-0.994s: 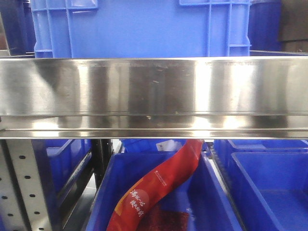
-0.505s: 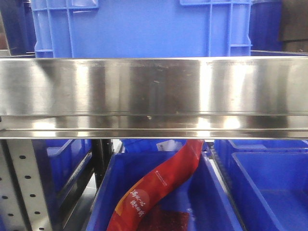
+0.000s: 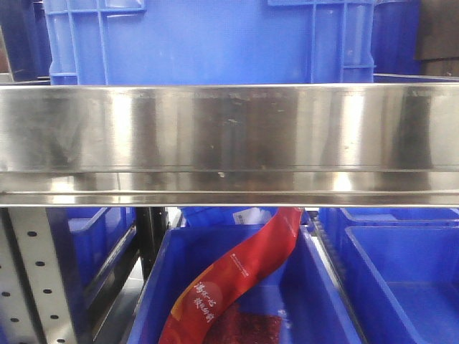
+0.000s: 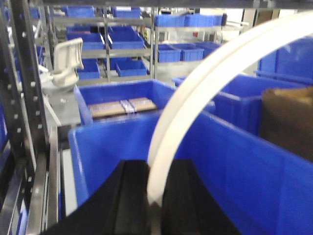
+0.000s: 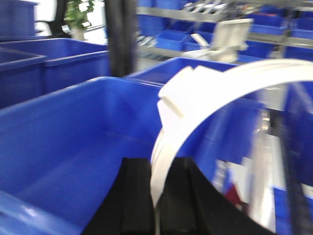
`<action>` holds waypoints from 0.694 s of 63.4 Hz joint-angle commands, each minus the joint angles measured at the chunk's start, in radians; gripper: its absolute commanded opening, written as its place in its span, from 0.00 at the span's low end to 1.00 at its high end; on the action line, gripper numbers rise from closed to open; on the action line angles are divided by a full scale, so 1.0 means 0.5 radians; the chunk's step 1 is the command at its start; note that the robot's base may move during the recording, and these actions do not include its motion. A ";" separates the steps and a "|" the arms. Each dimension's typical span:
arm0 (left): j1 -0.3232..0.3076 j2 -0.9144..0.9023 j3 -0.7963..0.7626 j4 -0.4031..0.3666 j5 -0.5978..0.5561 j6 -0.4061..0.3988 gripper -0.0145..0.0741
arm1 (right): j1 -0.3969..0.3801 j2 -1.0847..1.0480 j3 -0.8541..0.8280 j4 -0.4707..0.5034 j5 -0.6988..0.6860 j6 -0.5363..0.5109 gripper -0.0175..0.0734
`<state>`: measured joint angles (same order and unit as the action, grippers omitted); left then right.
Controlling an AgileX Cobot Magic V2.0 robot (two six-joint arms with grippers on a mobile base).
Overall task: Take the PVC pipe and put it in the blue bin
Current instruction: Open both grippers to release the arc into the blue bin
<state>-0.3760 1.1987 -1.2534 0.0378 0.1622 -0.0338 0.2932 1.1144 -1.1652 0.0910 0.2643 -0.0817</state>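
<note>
My left gripper [image 4: 155, 188] is shut on one end of the white PVC pipe [image 4: 195, 88], which arcs up and to the right above a blue bin [image 4: 107, 147]. My right gripper [image 5: 157, 188] is shut on the other end of the PVC pipe [image 5: 195, 95], which curves up and off to the right over another blue bin [image 5: 63, 147]. The right wrist view is blurred. Neither gripper nor the pipe shows in the front view.
The front view faces a steel shelf rail [image 3: 229, 143] with a blue crate [image 3: 208, 39] on top. Below it a blue bin [image 3: 315, 287] holds a red packet [image 3: 237, 276]. Shelf racks with more blue bins [image 4: 122, 39] and a brown box [image 4: 288, 117] stand around.
The front view has barely shifted; only reflections on the steel rail moved slightly. Nothing else differs.
</note>
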 commanded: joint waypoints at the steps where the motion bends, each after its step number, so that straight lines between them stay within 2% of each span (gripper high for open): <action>1: -0.014 0.123 -0.131 -0.020 -0.102 0.001 0.04 | 0.110 0.187 -0.183 -0.015 -0.067 -0.018 0.01; 15: -0.014 0.431 -0.251 -0.028 -0.306 0.001 0.04 | 0.217 0.623 -0.588 -0.015 -0.072 -0.018 0.01; 30: -0.014 0.554 -0.251 -0.028 -0.356 0.001 0.04 | 0.220 0.833 -0.682 -0.015 -0.073 -0.015 0.01; 37: -0.014 0.557 -0.251 -0.028 -0.352 0.001 0.16 | 0.220 0.865 -0.682 -0.015 -0.050 -0.015 0.05; 44: -0.014 0.557 -0.251 -0.028 -0.352 0.001 0.36 | 0.220 0.873 -0.682 -0.015 -0.022 -0.015 0.22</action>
<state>-0.3760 1.4836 -1.3678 0.0300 0.0150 -0.0318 0.4015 1.5540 -1.4914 0.0910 0.2677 -0.0837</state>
